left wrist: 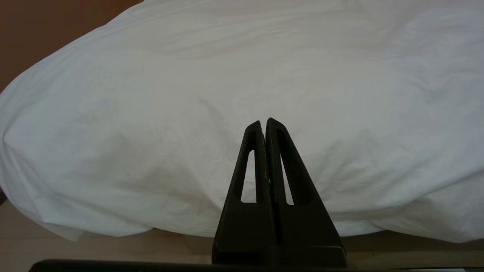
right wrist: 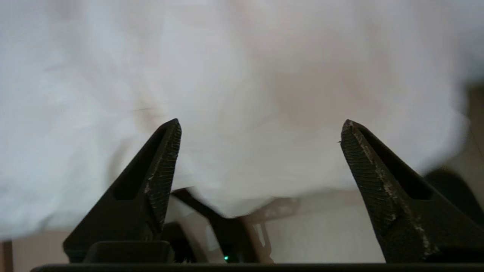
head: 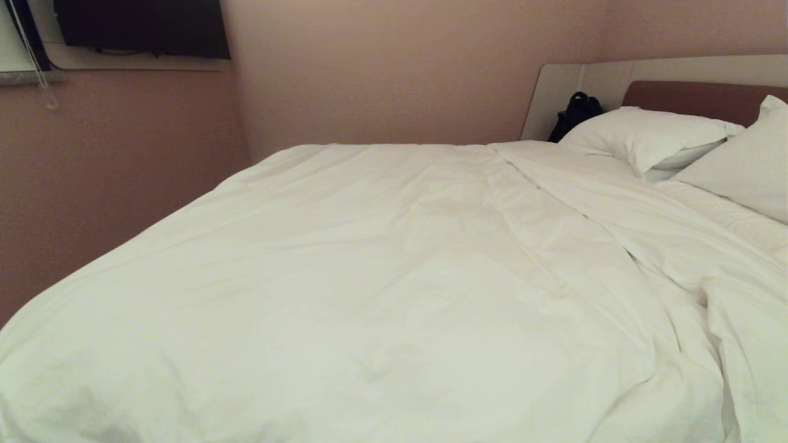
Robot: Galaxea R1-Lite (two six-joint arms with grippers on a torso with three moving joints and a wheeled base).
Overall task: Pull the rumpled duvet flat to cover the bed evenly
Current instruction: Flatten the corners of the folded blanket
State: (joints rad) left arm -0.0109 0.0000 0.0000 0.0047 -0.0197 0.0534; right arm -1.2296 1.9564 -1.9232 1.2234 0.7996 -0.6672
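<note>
Two claws observed: right claw (right wrist: 261, 132) spread wide, nothing gripped, duvet (head: 381, 277) hem directly ahead, nearer; left claw (left wrist: 263, 126) closed, parked.

**Around the room, off the job**

From my seat I see two white rectangular pillows (head: 646, 138) at the head end, one lying flat, the other (head: 748, 163) propped beside it at the frame's right edge. A small black bag (head: 575, 114) sits in the corner behind them. The plain pinkish-brown wall (head: 381, 67) runs behind, with a dark flat screen (head: 141, 27) mounted high at the left above a pale shelf (head: 135, 61).
</note>
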